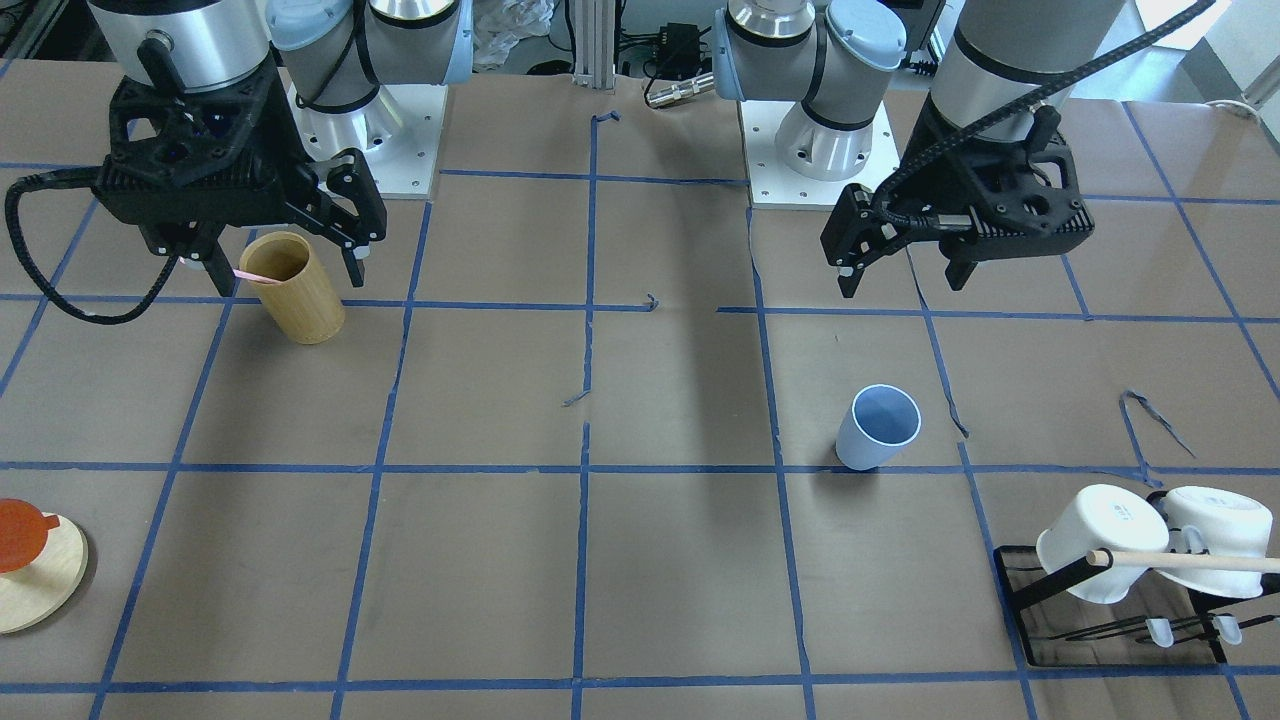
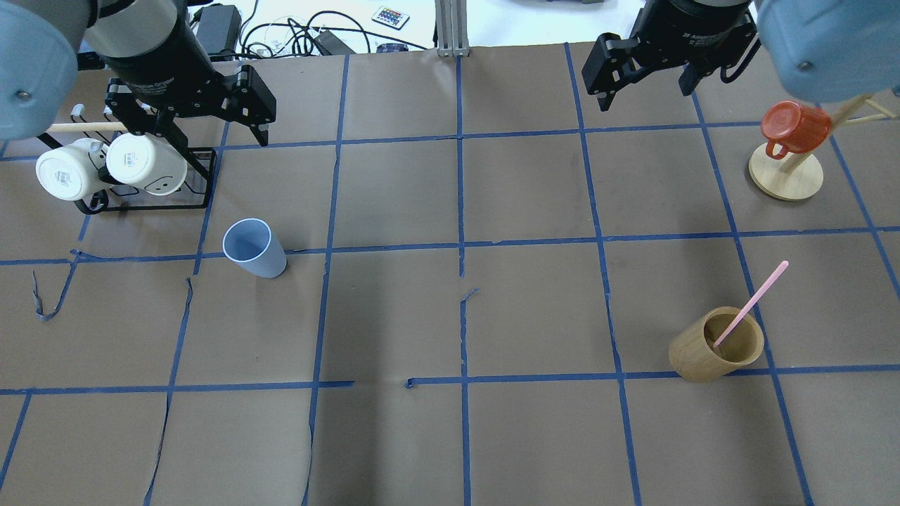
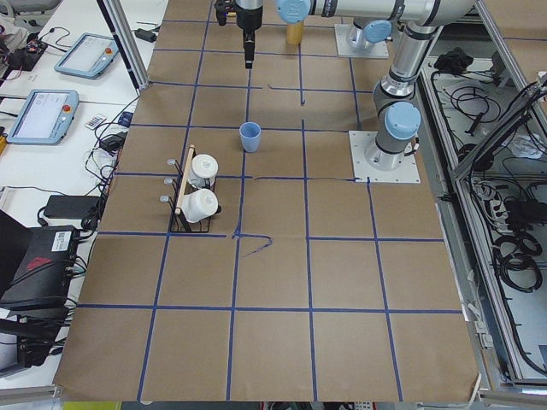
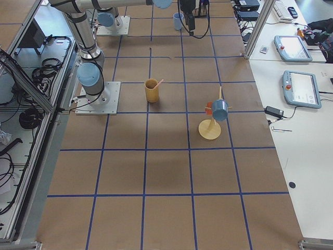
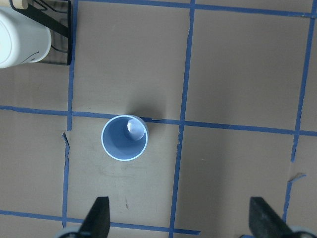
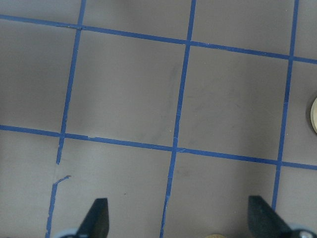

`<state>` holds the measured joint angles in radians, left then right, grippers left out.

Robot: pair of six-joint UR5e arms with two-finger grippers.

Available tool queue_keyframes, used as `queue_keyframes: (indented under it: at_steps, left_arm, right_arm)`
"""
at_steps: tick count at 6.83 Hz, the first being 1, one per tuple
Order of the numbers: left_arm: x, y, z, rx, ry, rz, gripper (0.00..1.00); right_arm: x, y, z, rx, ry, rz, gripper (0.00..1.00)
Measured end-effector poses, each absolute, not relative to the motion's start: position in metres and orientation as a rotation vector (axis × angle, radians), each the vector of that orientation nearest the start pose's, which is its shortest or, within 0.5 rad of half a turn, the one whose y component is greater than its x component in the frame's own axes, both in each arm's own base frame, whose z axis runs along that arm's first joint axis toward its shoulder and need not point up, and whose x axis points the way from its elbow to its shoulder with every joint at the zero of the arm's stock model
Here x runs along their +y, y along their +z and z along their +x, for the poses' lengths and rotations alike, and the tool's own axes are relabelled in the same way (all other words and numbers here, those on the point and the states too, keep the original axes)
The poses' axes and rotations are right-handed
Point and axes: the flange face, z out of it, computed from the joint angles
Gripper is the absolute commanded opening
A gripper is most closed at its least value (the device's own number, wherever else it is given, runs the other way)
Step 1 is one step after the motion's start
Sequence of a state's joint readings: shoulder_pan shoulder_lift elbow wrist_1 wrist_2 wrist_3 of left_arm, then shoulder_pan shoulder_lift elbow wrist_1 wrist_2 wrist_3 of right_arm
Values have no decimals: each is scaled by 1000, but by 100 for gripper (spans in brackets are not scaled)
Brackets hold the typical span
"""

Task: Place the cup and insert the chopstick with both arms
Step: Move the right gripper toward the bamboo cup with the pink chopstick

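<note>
The light blue cup point(image 2: 254, 248) stands upright on the brown table, also in the front view point(image 1: 878, 428) and straight below the left wrist camera point(image 5: 125, 138). The pink chopstick point(image 2: 752, 302) leans in a tan bamboo cylinder point(image 2: 716, 344); only its tip shows in the front view point(image 1: 255, 277). My left gripper point(image 2: 207, 133) is open and empty, hovering high beyond the cup, away from the mug rack. My right gripper point(image 2: 643, 95) is open and empty, high over the far right of the table; in the front view point(image 1: 288, 275) it overlaps the cylinder point(image 1: 295, 288).
A black wire rack point(image 2: 140, 204) with two white mugs and a wooden rod point(image 1: 1190, 562) stands at the robot's far left. A red mug point(image 2: 794, 126) hangs on a wooden stand point(image 2: 786, 179) at the far right. Blue tape lines grid the table.
</note>
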<state>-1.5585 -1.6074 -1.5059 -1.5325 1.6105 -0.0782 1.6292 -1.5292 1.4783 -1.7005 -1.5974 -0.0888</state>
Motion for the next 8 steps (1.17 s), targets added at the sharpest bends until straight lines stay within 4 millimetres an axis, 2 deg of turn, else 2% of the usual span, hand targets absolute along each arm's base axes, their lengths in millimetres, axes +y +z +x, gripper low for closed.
queue_keyframes:
  at_steps: [6, 8]
  left_arm:
    - [-515, 506, -123, 3101, -106, -140, 100]
    - [-516, 505, -123, 3102, -103, -140, 100]
  right_arm:
    - [-518, 523, 159, 3175, -284, -204, 100]
    - [-512, 528, 162, 3162, -295, -49, 100]
